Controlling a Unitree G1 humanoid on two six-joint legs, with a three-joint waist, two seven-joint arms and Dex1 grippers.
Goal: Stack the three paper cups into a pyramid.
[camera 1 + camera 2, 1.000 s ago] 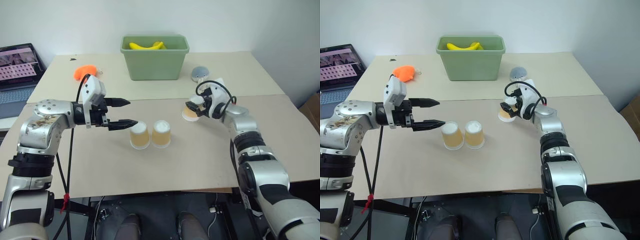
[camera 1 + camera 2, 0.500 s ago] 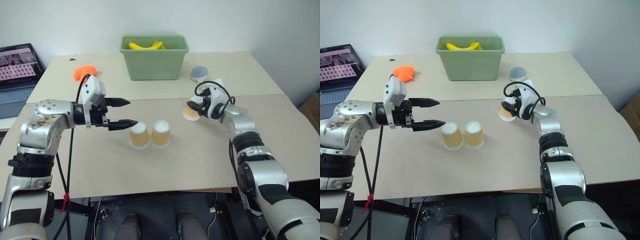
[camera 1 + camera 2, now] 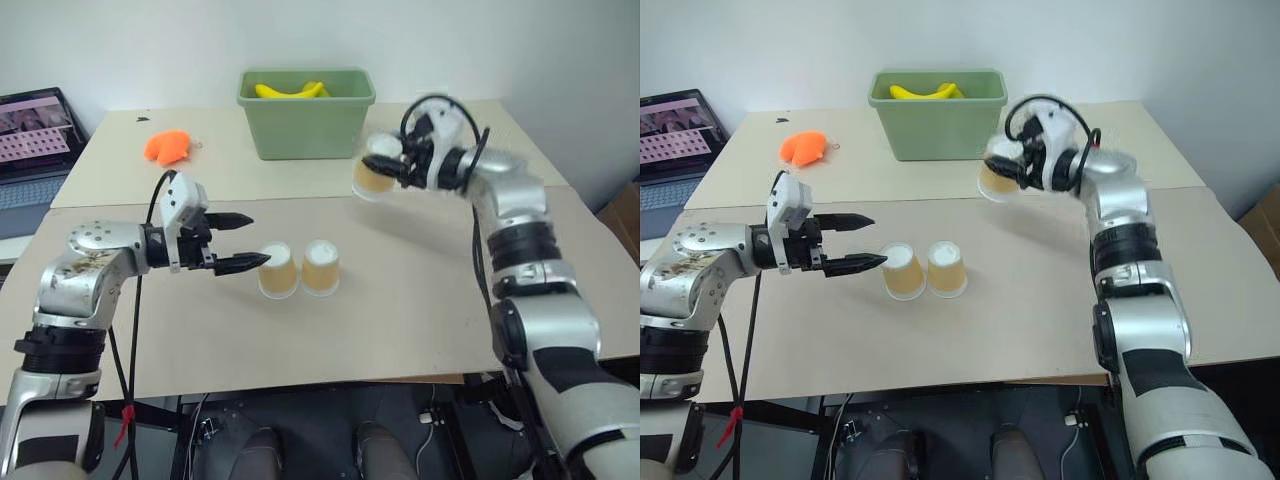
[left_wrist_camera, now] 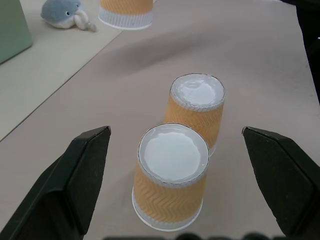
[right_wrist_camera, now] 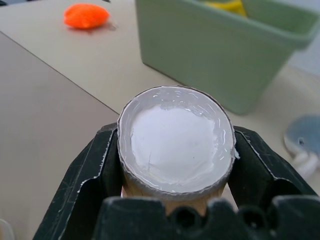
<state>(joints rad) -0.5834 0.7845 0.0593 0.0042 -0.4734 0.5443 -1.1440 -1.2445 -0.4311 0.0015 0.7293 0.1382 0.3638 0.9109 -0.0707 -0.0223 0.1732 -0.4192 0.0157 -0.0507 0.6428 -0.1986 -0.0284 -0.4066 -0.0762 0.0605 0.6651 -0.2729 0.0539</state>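
Tan cup (image 3: 377, 176) clamped in right gripper (image 3: 392, 172), aloft near worktop's far edge. Base cups (image 3: 300, 269) touching, mid-worktop. Left gripper (image 3: 244, 242) spread beside them. Centre over seam, lower level.

The right gripper (image 5: 176, 165), clamped on one small tapered tan-orange paper cup with a white base (image 3: 376, 176), now holds it up in the air, clear of the beige tabletop (image 3: 400, 310) where it sat a second ago. Cup and gripper are higher and further left, in front of the green plastic bin (image 3: 305, 125).
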